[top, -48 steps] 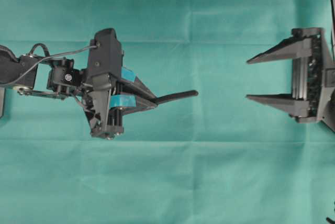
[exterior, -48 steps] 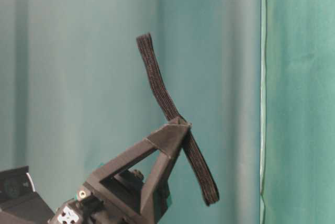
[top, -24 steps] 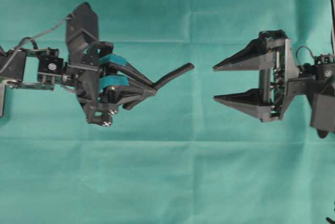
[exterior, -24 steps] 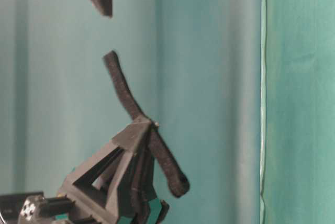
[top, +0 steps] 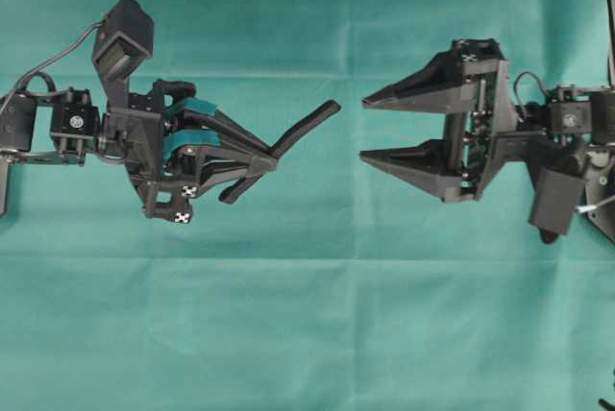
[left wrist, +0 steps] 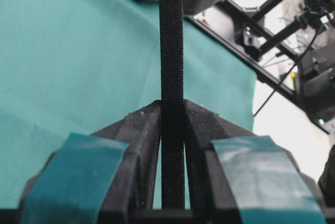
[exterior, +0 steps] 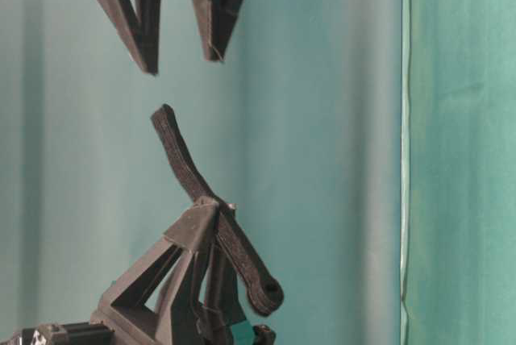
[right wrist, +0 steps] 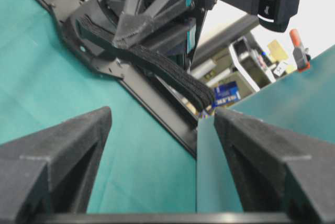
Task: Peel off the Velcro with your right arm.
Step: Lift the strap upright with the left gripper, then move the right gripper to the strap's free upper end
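Clamped tight on the Velcro (top: 291,137), the left claw (top: 272,159) held the strip partway along its length, above the green-covered worktop (top: 307,315). Its teal-taped jaws met flush against the black strip, seen edge-on in the left wrist view, where the Velcro (left wrist: 171,51) ran straight up out of the closed tips. One end of the strip slanted up and away from the left claw toward the right claw (top: 362,129); the shorter, rounded end (exterior: 266,293) hung down behind the left claw's tips. Opposite the left claw, the right claw stood wide, its two plain black pointed jaws spread apart and holding nothing. Its tips sat near the free end of the strip without touching it, a gap showing between them in the overhead view.
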`<action>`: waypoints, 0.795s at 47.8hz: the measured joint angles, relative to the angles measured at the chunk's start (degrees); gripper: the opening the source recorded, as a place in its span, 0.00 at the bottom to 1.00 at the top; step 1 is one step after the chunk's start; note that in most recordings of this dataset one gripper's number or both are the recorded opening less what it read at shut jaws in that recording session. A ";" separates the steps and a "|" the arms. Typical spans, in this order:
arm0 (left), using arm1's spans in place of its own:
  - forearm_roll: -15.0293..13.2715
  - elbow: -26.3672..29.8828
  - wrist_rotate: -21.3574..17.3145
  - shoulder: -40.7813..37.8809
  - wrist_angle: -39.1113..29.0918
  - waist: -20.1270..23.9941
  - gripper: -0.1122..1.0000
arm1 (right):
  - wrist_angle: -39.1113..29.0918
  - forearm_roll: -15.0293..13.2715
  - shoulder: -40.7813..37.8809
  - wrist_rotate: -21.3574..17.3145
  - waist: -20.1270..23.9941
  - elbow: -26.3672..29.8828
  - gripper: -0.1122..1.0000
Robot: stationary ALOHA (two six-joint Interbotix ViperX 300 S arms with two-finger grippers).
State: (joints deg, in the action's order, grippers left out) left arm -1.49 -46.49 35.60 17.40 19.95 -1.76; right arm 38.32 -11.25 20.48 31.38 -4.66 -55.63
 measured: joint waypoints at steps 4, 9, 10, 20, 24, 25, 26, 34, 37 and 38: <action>0.00 0.00 0.00 0.00 0.00 0.00 0.21 | 0.62 0.09 -0.70 0.00 -0.44 0.35 0.53; 0.00 0.00 0.00 0.00 -0.09 0.00 0.21 | 1.85 0.09 -1.41 0.09 -0.62 0.53 0.53; 0.00 -0.09 0.00 0.00 -0.09 0.00 0.21 | 2.20 0.09 -1.49 0.09 -0.62 0.44 0.53; 0.00 -0.18 0.09 -0.09 0.00 0.00 0.21 | 3.52 0.09 -2.55 0.09 -1.05 0.70 0.53; 0.00 -0.26 0.00 -0.09 0.00 0.00 0.21 | 3.96 0.09 -3.16 0.09 -1.05 0.97 0.52; 0.00 -0.26 0.00 -0.09 0.00 0.00 0.21 | 4.13 0.09 -3.34 0.09 -1.05 1.05 0.52; 0.00 -0.26 0.00 -0.09 -0.09 0.00 0.21 | 4.22 0.09 -3.52 0.09 -1.05 1.14 0.52; 0.00 -0.62 0.00 0.00 0.00 0.09 0.21 | 4.39 0.09 -5.27 0.09 -1.14 2.11 0.52; 0.00 -0.70 0.00 -0.09 0.00 0.26 0.21 | 4.48 0.18 -5.71 0.18 -1.14 2.29 0.52; 0.00 -0.70 0.00 -0.09 0.00 0.26 0.21 | 4.48 0.18 -5.80 0.09 -1.14 2.29 0.52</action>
State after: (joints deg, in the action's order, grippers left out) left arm -1.49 -47.20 35.60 17.31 19.95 -1.49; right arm 42.80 -11.07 14.68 31.46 -5.80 -53.35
